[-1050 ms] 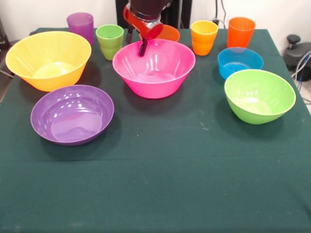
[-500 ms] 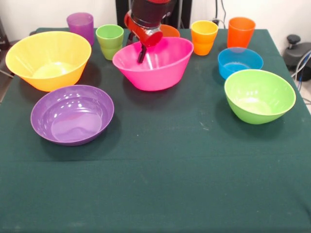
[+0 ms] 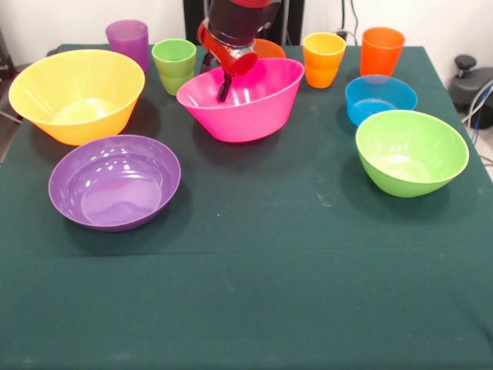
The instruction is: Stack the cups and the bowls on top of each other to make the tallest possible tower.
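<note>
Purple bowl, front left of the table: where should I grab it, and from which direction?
Grip the purple bowl by its thin rim, coming straight down from above. It sits upright and open, far too wide to span, so pinching the wall is probably the only hold. Its near edge is clearest of the yellow bowl.

A table (image 3: 254, 293) covered in dark green cloth carries everything. Along its far edge stand four cups: a purple cup (image 3: 128, 40), a green cup (image 3: 174, 65), a yellow-orange cup (image 3: 323, 58) and an orange cup (image 3: 382, 50). Nearer sit the bowls: a yellow bowl (image 3: 75, 95) at the left, a purple bowl (image 3: 114, 182) just in front of it, a blue bowl (image 3: 380, 99) at the right with a green bowl (image 3: 411, 152) before it. An orange bowl (image 3: 269, 51) peeks out at the back. The whole near half is bare cloth.
</note>
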Motion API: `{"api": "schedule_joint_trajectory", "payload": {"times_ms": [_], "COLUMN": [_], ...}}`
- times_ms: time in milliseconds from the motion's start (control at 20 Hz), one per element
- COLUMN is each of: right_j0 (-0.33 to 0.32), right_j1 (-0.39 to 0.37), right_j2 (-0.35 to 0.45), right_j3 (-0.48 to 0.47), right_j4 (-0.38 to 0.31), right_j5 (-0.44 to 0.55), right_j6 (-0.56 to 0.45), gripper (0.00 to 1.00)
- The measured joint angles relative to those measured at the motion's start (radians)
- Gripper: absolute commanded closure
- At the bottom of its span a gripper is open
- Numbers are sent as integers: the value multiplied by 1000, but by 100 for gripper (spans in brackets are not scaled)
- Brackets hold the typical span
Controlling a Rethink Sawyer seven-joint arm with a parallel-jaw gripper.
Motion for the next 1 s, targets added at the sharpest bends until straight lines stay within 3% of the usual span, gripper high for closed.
{"api": "schedule_joint_trajectory", "payload": {"times_ms": [300,350,1000], "right_j0": [39,40,38], "right_j1": [10,10,7], "right_j2": [-21,-22,-22], "right_j3": [0,0,0], "right_j4": [47,51,54], "right_j5": [0,0,0], "right_j6": [0,0,0], "gripper": [0,100,100]}}
